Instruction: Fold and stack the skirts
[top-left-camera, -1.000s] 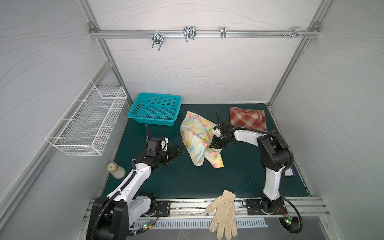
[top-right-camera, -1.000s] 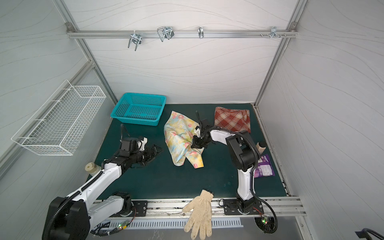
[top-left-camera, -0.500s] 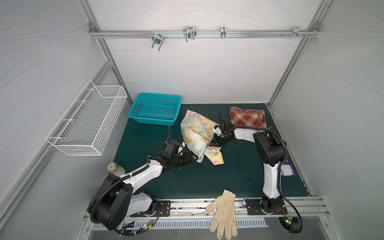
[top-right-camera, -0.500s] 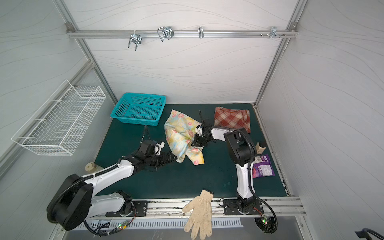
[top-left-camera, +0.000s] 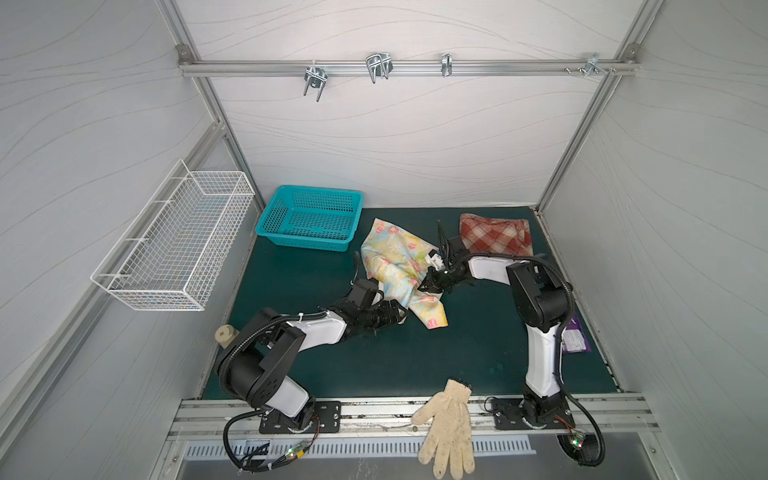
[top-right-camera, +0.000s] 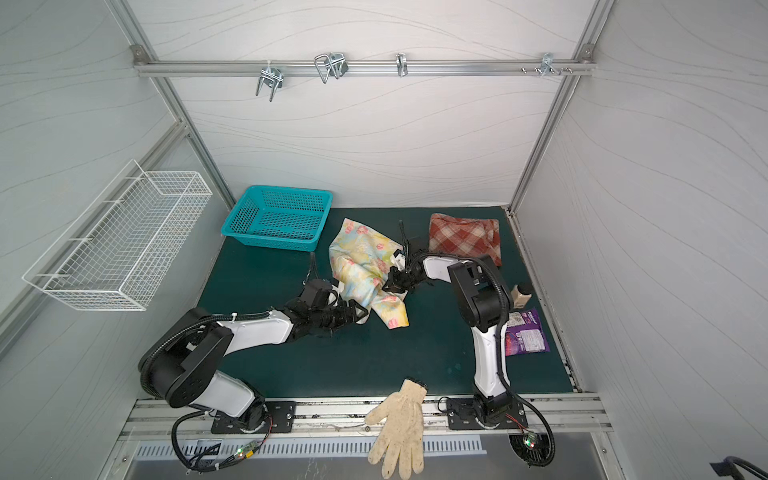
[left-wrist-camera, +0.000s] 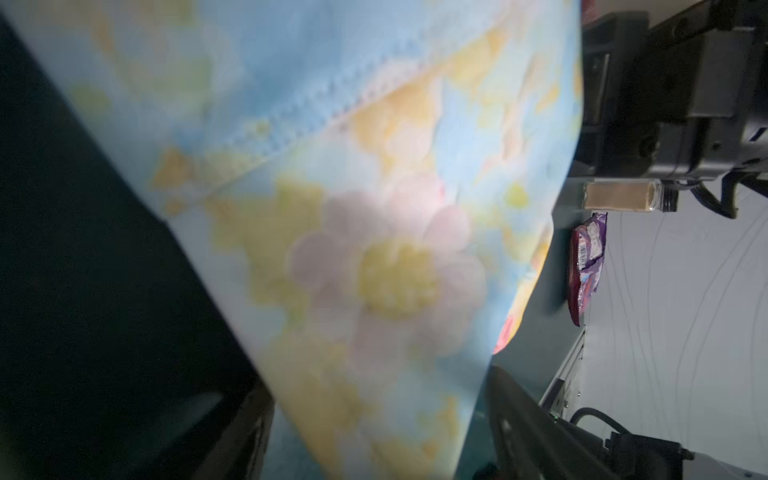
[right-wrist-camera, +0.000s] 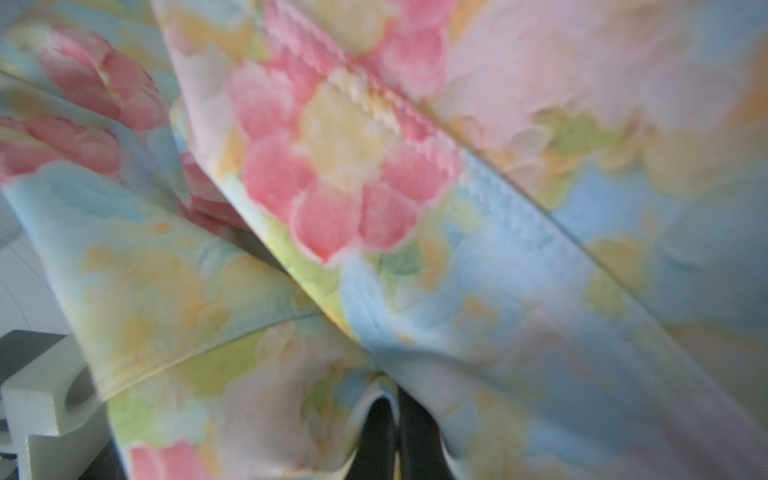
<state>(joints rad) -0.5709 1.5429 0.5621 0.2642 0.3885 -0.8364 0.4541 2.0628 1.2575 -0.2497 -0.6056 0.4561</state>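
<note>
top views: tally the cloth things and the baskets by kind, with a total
skirts: 2 (floral skirt, plaid skirt)
gloves: 1 (glove)
baskets: 2 (teal basket, wire basket)
total: 5

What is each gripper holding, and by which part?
The right gripper pinches the floral skirt at its edge nearest that arm. The left gripper holds nothing: its jaws stand open around the skirt's near edge.
</note>
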